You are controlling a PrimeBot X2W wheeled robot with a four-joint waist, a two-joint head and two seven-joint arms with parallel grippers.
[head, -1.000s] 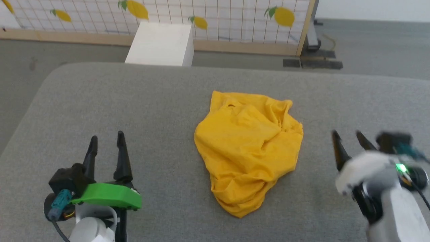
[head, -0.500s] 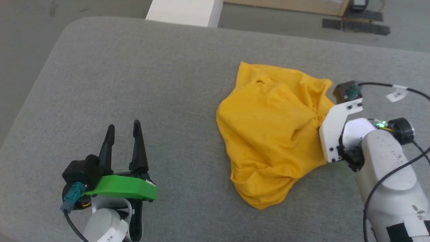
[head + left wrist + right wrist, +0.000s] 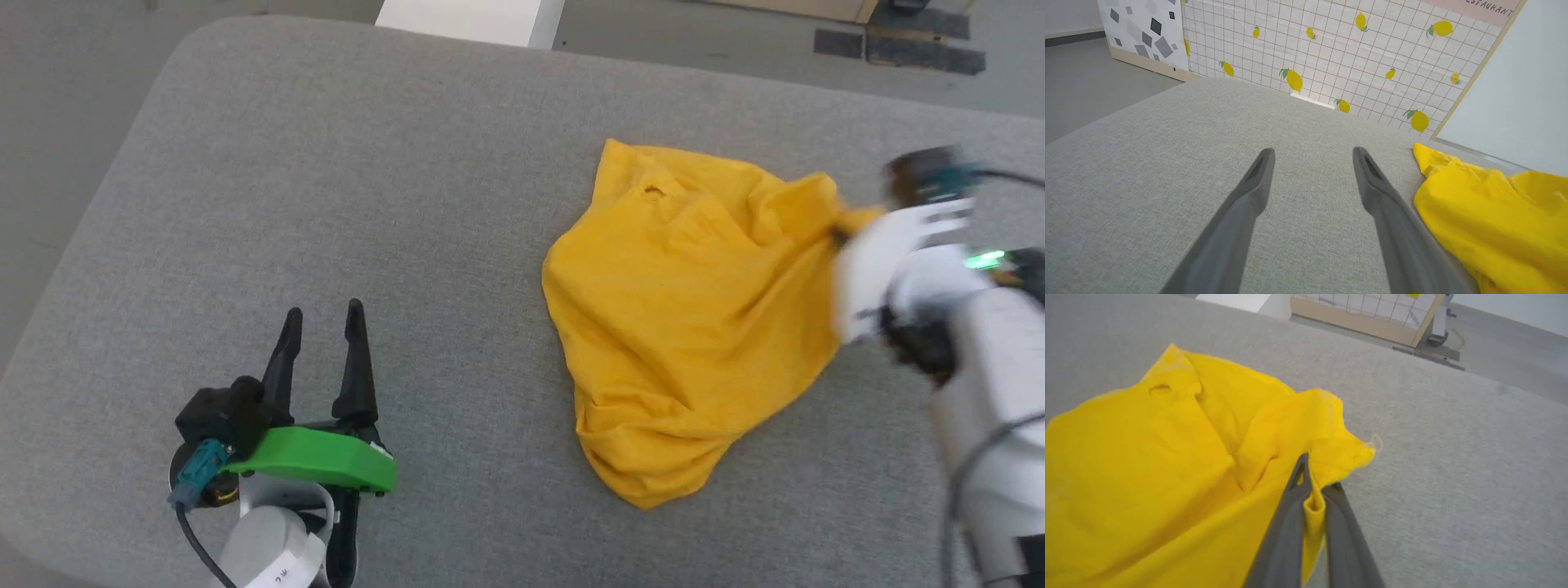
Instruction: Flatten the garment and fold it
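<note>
The garment (image 3: pixel 686 318) lies crumpled in a mustard-yellow heap right of centre on the grey padded surface (image 3: pixel 367 188); its print is hidden. My right gripper (image 3: pixel 841 233) is blurred at the heap's right edge. In the right wrist view that gripper (image 3: pixel 1312 479) is shut on a pinched fold of the garment (image 3: pixel 1167 465), the cloth pulled up toward it. My left gripper (image 3: pixel 320 314) stands open at the lower left, well clear of the cloth. In the left wrist view the left gripper (image 3: pixel 1312 153) has bare surface between its fingers, and the garment (image 3: pixel 1490 212) lies to its right.
A white box (image 3: pixel 473 20) stands on the floor beyond the surface's far edge. A lemon-printed grid panel (image 3: pixel 1331 53) rises behind it. The surface's rounded left edge (image 3: pixel 90 220) drops to grey floor. Bare grey padding spreads left of the garment.
The head camera has tilted down and shifted. My right gripper came in to the garment's right edge, shut on a fold and pulled it rightward. The left gripper stayed open.
</note>
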